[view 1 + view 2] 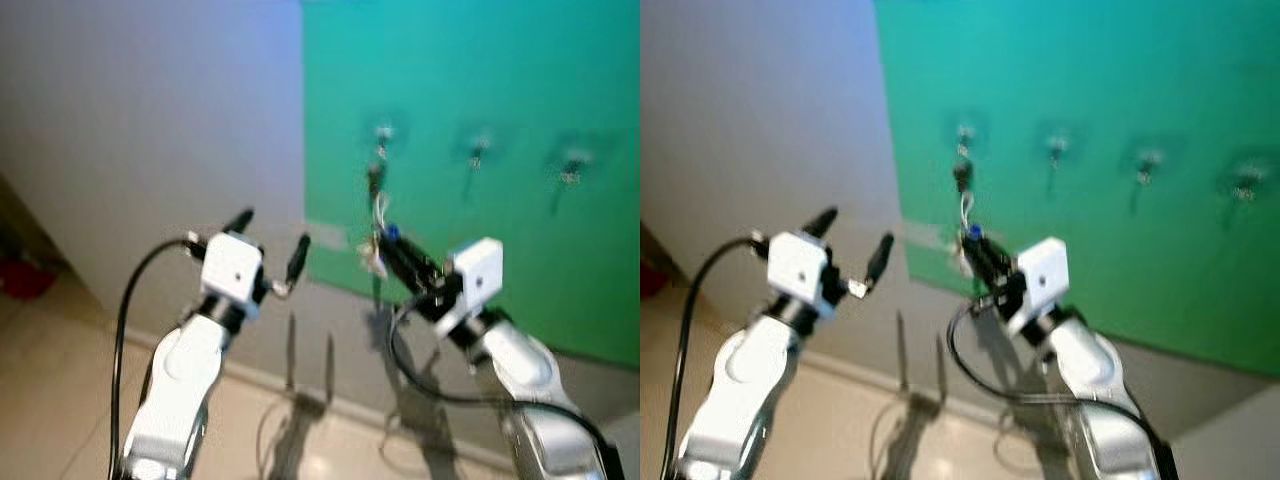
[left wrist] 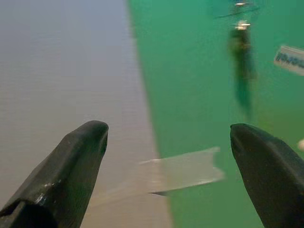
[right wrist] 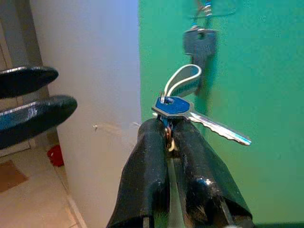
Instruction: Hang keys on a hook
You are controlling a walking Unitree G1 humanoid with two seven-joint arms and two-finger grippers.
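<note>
Two grippers are raised before a wall that is grey-white on the robot's left and covered by a green panel on its right. The right gripper has its two black fingers closed together on a bunch of keys: a blue-headed key with a silver blade sticks out sideways from between the fingertips, and a white loop rises from the bunch toward the panel. The bunch is held close to the green panel, just below the leftmost hook. From that hook a dark key already hangs, directly above the held bunch; whether the white loop touches it cannot be determined. Further hooks are set in a row along the panel to the right, each with nothing on it. The left gripper is held up near the edge where the grey wall meets the panel, its fingers spread wide apart with nothing between them. A strip of clear tape crosses that edge, seen between the left fingers. Beige floor tiles lie below, and a red object sits at the far left.
</note>
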